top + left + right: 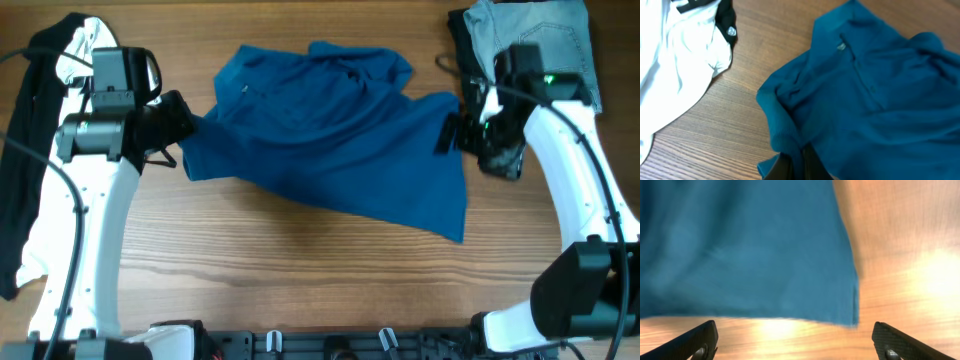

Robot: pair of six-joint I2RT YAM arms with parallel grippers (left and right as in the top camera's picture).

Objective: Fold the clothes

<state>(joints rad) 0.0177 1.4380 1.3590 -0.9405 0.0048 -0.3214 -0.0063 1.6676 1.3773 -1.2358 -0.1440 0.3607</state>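
Blue collared shirt (330, 130) crumpled at centre of bench (300, 280). Left gripper (182, 125) clamped on its 9 o'clock edge. Right wrist view alone shows right gripper (792, 335) spread apart, shirt hem at 12 o'clock.

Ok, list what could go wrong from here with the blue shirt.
The left pincer pinches only a bunched edge of the blue shirt; a pull could slip it free. The right pincer hangs open by the opposite edge, near the jeans, and might snag those instead.
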